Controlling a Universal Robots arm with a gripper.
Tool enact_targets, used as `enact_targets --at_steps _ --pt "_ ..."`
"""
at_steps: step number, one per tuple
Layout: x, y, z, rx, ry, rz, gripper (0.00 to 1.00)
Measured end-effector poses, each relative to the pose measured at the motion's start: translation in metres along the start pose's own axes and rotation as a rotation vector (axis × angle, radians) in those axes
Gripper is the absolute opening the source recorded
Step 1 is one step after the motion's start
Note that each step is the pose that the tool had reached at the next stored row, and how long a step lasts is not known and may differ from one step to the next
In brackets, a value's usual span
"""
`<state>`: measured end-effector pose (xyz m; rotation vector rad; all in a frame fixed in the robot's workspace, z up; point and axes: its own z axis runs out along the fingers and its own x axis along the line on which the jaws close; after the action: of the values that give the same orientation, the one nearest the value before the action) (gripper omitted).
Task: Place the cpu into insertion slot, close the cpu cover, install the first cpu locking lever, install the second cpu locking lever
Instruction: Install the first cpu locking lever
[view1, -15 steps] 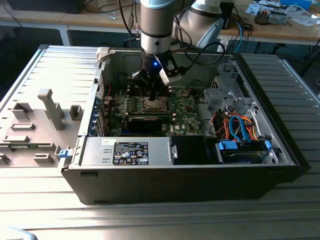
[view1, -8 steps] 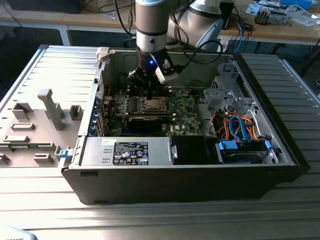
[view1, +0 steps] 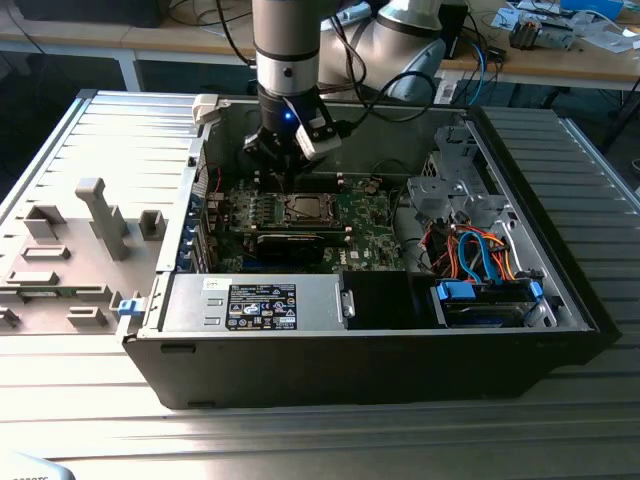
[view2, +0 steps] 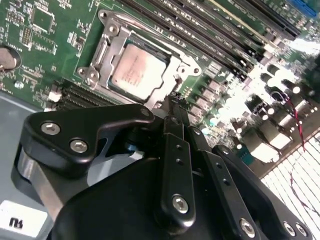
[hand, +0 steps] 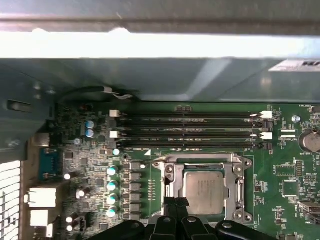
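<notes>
The cpu (view2: 136, 70) (hand: 205, 190) is a pale silvery square lying flat in the motherboard socket (view1: 304, 208). The silvery cpu cover (view2: 176, 62) (hand: 234, 186) is down around it, and the chip's top shows through the cover's square opening. Thin metal levers run along the frame's sides; I cannot tell whether they are latched. My black gripper (view2: 174, 100) (hand: 175, 202) hangs just beside the socket's edge, fingers shut together with nothing between them. In the exterior view the gripper (view1: 282, 172) reaches down into the open computer case, just behind the socket.
Long memory slots (hand: 185, 130) run beside the socket, with the case wall (hand: 150, 75) close behind them. A power supply (view1: 255, 303), a blue-tabbed drive cage (view1: 488, 300) and orange and blue cables (view1: 480, 245) fill the case's front and right. A grey fixture tray (view1: 80, 240) lies on the exterior view's left.
</notes>
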<state>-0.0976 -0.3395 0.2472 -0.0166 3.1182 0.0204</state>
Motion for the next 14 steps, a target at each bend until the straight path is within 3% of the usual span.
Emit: enact_targets --at_steps 7,9,14 --pt "0.0191 0.0063 -0.002 0.0002 -0.0082 0.0 0.11" --pt "0.0291 0.012 -0.0023 0.0002 -0.0114 0.0 0.11" --pt "0.0292 0.0212 -0.006 0.0001 -0.0114 -0.001 0.11"
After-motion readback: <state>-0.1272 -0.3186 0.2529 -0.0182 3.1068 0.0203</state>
